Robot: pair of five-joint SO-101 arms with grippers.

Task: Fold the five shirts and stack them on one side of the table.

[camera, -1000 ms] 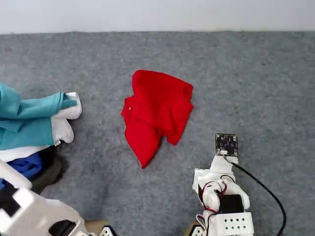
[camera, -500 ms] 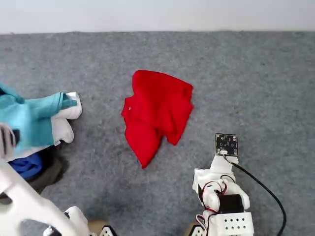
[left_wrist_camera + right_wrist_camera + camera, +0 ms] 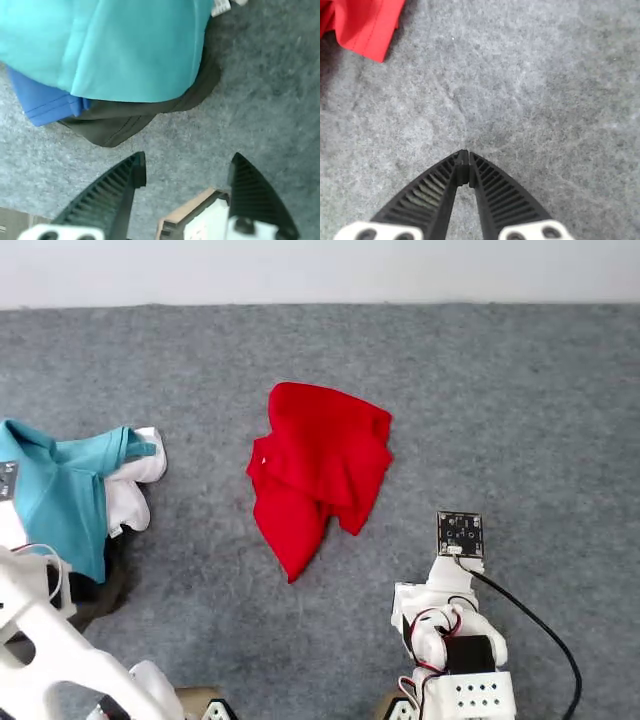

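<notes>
A crumpled red shirt (image 3: 320, 475) lies in the middle of the grey table, and its corner (image 3: 362, 22) shows in the right wrist view. At the left edge is a pile: a teal shirt (image 3: 65, 490) on top, a white shirt (image 3: 130, 495) beside it, and a dark one (image 3: 105, 590) underneath. From the left wrist I see the teal shirt (image 3: 115, 45) over a blue shirt (image 3: 45, 102) and a black shirt (image 3: 150, 112). My left gripper (image 3: 187, 170) hangs open above the carpet just beside the pile, holding nothing. My right gripper (image 3: 464, 162) is shut and empty, near the table front.
The grey carpeted table (image 3: 520, 420) has free room to the right and behind the red shirt. The left arm (image 3: 30, 630) leans over the pile's near side. The right arm's base (image 3: 455, 660) and its cable (image 3: 540, 630) sit at the front right.
The left arm has come down toward the front left corner beside the shirt pile, now covering the blue shirt in the high view. The right arm and red shirt have not moved.
</notes>
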